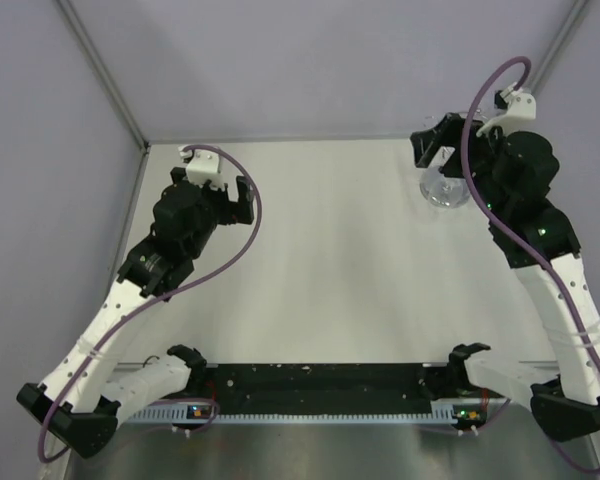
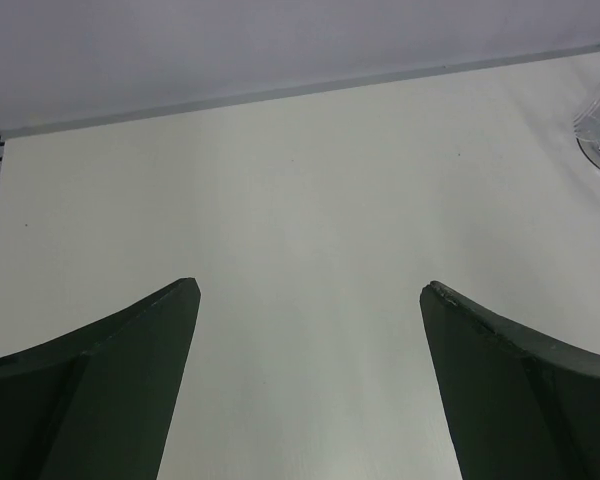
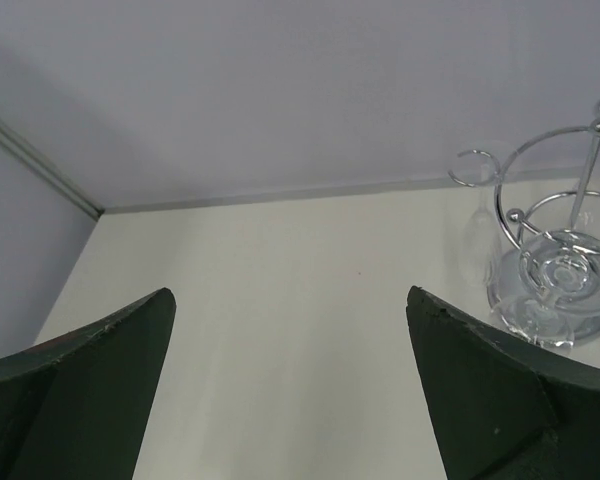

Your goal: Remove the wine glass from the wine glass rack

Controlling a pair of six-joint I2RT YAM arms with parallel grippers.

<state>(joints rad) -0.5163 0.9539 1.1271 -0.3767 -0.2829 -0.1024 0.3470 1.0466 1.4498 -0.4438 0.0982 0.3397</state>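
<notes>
Overhead view of a pale, matte table [image 1: 320, 280] enclosed by plain lilac-grey walls [image 1: 280, 60]. The wine glass rack [image 3: 585, 190] is a chrome wire stand with a thin upright post, a large hoop, small ring loops and a round mirrored base. It stands in the upper right of the overhead frame, close to the back wall. The right gripper [image 1: 432, 147] hovers just beside the rack, slightly above it in the frame. Its dark, wedge-shaped fingers [image 3: 80, 390] are spread wide with nothing between them. In the right wrist view the rack sits at the right edge, outside the gap between the jaws, so the gripper probably needs to swing right to line up. The clear wine glass [image 3: 478, 235] is hard to make out. A faint transparent shape appears to hang below a small loop on the left side of the rack, with its long axis vertical. The left gripper [image 1: 242, 203], equally wide open and empty, is in the upper left of the overhead frame, well apart from the rack. The rack only clips the upper right edge of the left wrist view. The right gripper is much the nearer of the two.
</notes>
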